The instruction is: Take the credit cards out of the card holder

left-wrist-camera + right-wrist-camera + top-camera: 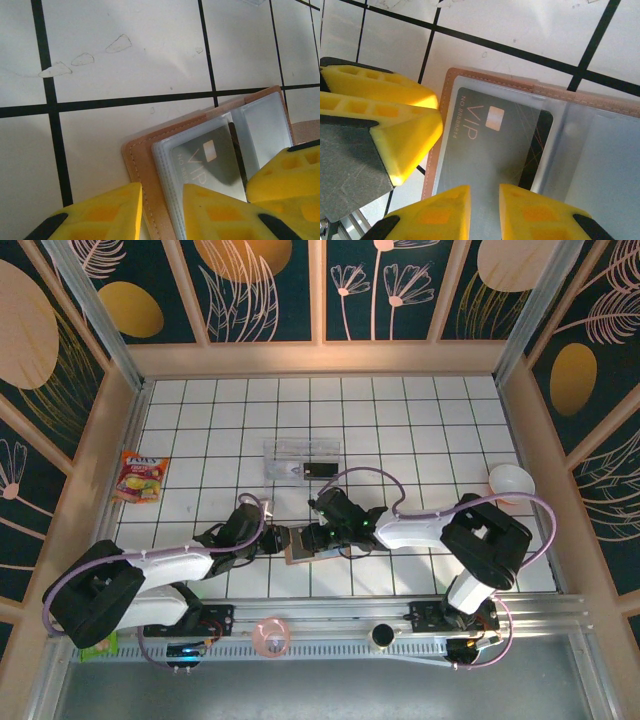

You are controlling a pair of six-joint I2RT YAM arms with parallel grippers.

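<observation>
The card holder (pixel 298 548) lies open between the two arms, a tan wallet (pixel 142 165) with a grey-blue sleeve panel. A silver-grey credit card (pixel 485 145) marked VIP sits in the sleeve (pixel 210 160). My left gripper (pixel 162 200) is part open over the holder's tan edge (pixel 490 80), and its yellow fingers (pixel 405 135) show in the right wrist view. My right gripper (pixel 485 200) stands over the card's near edge, jaws narrowly apart with the card's face showing between them. From above, the grippers (pixel 272 540) (pixel 322 537) meet at the holder. A black card (pixel 320 469) lies in the clear tray.
The clear plastic tray (pixel 285 452) stands just behind the grippers. A red-yellow snack packet (pixel 140 477) lies at the left wall and a white bowl (pixel 510 480) at the right. A pink ring (pixel 271 635) and a black knob (pixel 382 636) sit on the front rail.
</observation>
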